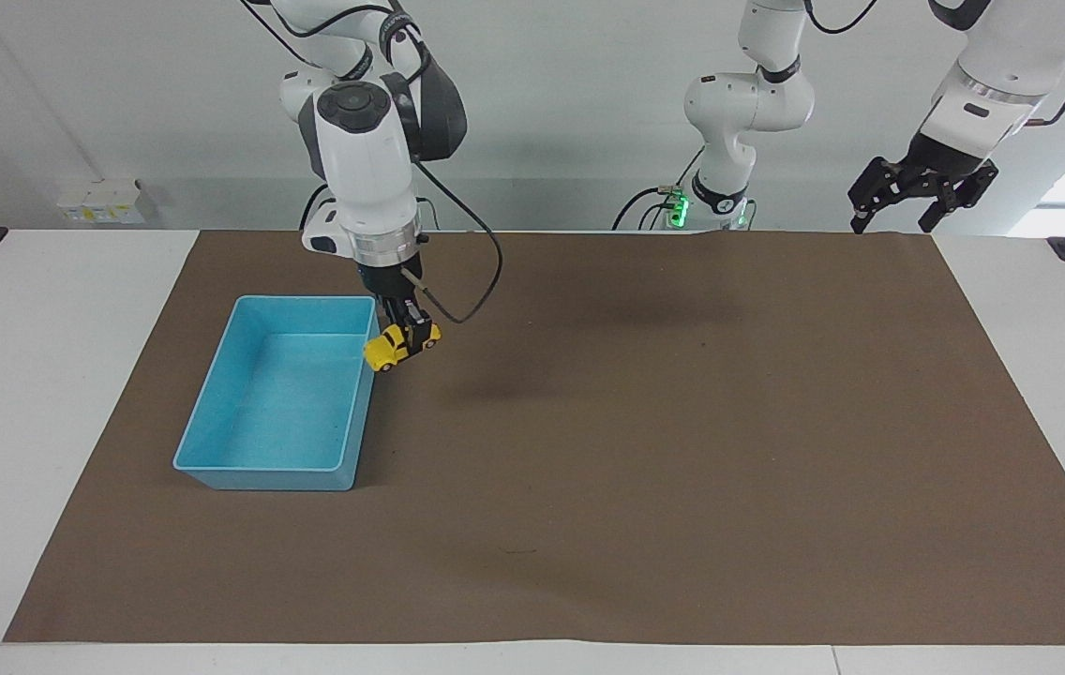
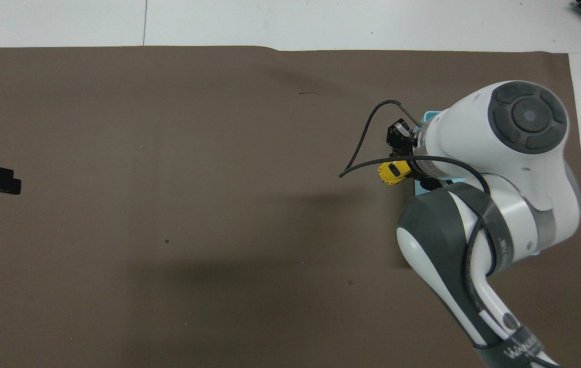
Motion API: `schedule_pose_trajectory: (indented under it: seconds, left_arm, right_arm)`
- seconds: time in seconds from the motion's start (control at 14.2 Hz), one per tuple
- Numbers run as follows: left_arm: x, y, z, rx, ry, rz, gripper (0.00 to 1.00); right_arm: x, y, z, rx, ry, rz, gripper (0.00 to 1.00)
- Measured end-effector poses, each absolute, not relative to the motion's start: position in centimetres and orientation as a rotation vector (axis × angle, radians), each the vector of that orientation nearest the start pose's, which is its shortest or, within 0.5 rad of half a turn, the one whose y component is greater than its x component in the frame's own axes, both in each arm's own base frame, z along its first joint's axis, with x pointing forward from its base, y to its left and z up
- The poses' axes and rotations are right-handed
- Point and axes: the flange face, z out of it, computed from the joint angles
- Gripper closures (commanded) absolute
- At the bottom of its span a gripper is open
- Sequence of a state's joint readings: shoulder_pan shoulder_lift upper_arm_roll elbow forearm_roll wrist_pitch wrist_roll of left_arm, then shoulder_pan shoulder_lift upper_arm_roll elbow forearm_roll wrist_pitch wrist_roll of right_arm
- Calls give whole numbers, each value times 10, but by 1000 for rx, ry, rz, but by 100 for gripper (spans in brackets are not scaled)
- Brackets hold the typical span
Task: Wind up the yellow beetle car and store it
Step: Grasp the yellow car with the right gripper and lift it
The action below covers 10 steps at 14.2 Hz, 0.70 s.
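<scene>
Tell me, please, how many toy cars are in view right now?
1. The yellow beetle car is clamped in the right gripper, tilted in the air beside the light blue bin. The right arm covers most of the bin from overhead, yet the facing view shows nothing inside.

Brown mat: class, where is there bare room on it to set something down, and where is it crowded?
The brown mat lies bare from the light blue bin to the left arm's end, where the open left pincer waits. It is crowded by the bin: the right pincer holds the yellow beetle car above its rim.
</scene>
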<state>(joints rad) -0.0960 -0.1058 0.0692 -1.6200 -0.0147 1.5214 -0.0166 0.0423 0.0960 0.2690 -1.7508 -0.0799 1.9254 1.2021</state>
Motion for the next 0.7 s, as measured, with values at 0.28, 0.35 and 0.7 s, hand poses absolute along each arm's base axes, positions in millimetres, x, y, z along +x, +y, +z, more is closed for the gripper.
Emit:
schedule_pose_trajectory:
  seconds: [0.28,0.35,0.7]
  left_arm:
    - [516,-13,654,-3164,17,-10,0]
    - [516,-13,654,-3164,16,-10,0]
    - [516,-13,654,-3164,16,-10,0]
  right_arm:
    - [566,143,544,-2972,936,-125,100]
    - [564,133,549,-2994,833,-107,100]
    - [560,98,554,-3081,351,-25,100]
